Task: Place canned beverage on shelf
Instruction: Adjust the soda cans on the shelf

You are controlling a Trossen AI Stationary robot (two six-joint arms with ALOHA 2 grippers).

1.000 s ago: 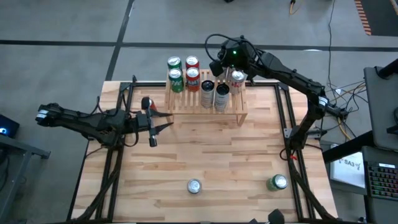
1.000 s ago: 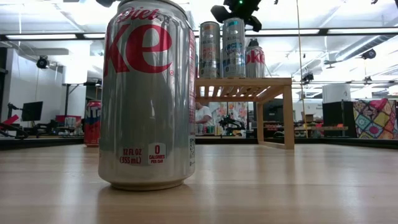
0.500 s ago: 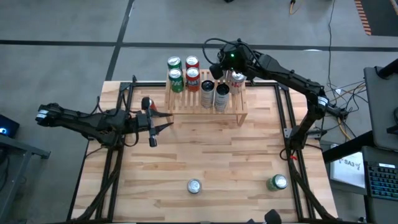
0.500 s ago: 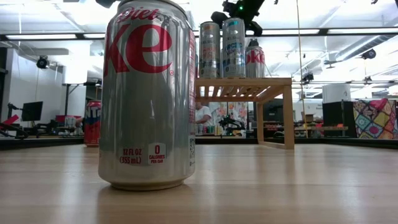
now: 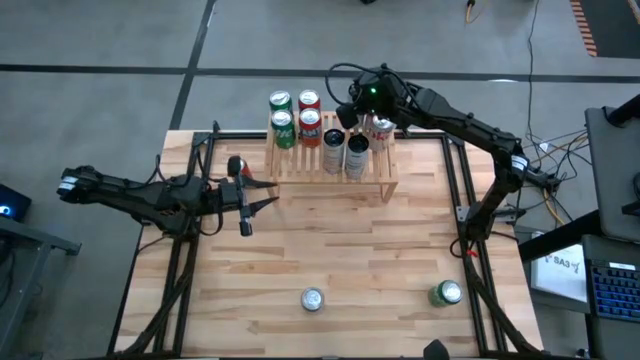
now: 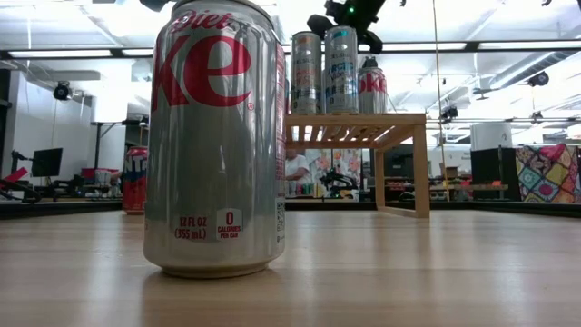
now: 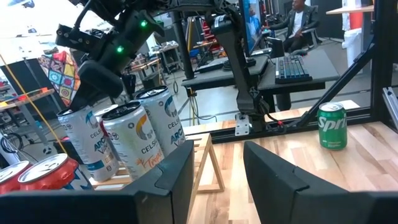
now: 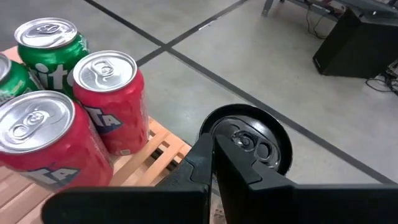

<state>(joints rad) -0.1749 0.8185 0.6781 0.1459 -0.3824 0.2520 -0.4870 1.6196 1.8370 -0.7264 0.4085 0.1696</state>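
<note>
The right claw (image 5: 362,112) hangs over the far right end of the shelf (image 5: 332,172), with its 2 fingers pressed together and nothing between them. In its wrist view the closed fingers (image 8: 214,165) stand just above a dark can top (image 8: 249,140), but I cannot tell if they touch it.

The left claw (image 5: 247,205) waits high over the left half of the table (image 5: 330,255), near the shelf's left end. Its fingers stand partly apart, and I see nothing held between them.

Going from near to far: at the front edge of the table a silver Diet Coke can (image 6: 218,136) stands upright, and a green Sprite can (image 5: 446,293) stands to its right, well apart from it. Both are far from the shelf. Further back is the low slatted shelf itself. On its left part are 2 green cans (image 5: 282,118) and 2 red cans (image 5: 309,115), and on its right part are 3 pale Celsius cans (image 5: 345,152) and 1 more silver can (image 5: 381,127) at the far right corner.

My judgement is that 1 placement is finished and the right arm is between 2 cans, because its claw is empty above the shelf. The next move probably calls for lifting clear without knocking the crowded cans, then travelling to the front and opening wide enough for the Sprite can or the Diet Coke can.
</note>
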